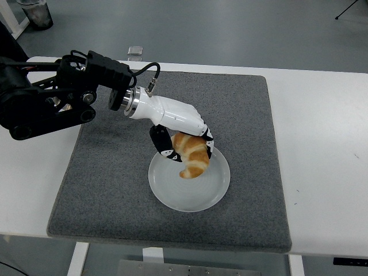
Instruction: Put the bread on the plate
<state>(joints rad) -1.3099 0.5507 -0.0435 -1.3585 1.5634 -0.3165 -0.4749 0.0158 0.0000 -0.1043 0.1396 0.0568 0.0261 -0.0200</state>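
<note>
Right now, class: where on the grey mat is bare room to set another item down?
Free: the mat left of the plate, and its whole right strip and far-right corner. Crowded: the plate's upper rim, where the left hand holds the croissant.

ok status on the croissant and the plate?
Left robot hand gripping croissant, over plate. Not released; contact with plate unclear. Right arm out of view. Nothing else on grey mat.

One high camera looks forward and down over the white table (322, 144).
</note>
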